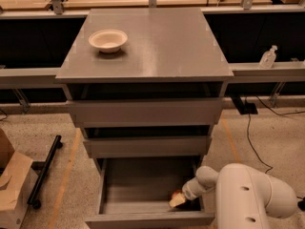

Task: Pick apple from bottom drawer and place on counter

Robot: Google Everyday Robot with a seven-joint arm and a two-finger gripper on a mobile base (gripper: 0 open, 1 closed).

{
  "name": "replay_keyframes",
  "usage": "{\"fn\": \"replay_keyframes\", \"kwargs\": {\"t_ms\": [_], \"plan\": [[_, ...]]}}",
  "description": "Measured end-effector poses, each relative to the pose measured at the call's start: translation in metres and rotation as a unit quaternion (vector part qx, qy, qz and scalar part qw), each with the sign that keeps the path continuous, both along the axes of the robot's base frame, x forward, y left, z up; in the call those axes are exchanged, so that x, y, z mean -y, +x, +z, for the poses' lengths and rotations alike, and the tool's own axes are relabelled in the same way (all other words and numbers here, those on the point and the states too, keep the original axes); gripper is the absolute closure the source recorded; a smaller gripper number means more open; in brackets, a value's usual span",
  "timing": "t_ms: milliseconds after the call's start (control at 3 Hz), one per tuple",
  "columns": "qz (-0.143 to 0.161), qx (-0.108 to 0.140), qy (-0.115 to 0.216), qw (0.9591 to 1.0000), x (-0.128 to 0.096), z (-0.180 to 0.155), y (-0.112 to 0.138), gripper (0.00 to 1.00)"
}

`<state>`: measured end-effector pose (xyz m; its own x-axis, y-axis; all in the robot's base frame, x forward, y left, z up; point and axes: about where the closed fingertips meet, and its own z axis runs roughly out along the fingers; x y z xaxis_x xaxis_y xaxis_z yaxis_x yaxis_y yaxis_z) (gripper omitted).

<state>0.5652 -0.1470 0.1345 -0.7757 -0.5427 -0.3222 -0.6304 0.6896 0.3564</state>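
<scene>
The bottom drawer [143, 219] is pulled open below two shallower grey drawers. In its front right corner lies a small red-orange apple [176, 194], partly hidden. My gripper [183, 198] reaches down into that corner, right at the apple, at the end of the white arm [248, 194]. I cannot tell whether the apple is in its grasp. The grey counter [162, 42] on top of the cabinet carries a white bowl [108, 40] at its left rear.
The two upper drawers [145, 112] stand slightly open above the gripper. A cardboard box [12, 190] and a black bar [45, 171] lie on the floor at left. A clear bottle [268, 57] stands on the right ledge. Cables [252, 137] run across the floor at right.
</scene>
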Motion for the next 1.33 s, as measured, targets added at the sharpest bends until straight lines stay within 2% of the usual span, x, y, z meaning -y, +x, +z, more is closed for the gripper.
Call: {"fn": "replay_keyframes", "kwargs": {"t_ms": [667, 1000, 1333], "plan": [[-0.013, -0.010, 0.003, 0.9999, 0.001, -0.002, -0.004, 0.70], [-0.015, -0.014, 0.019, 0.9996, -0.001, 0.017, 0.000, 0.99], [0.005, -0.028, 0.043, 0.9986, -0.004, 0.065, 0.006, 1.00]]}}
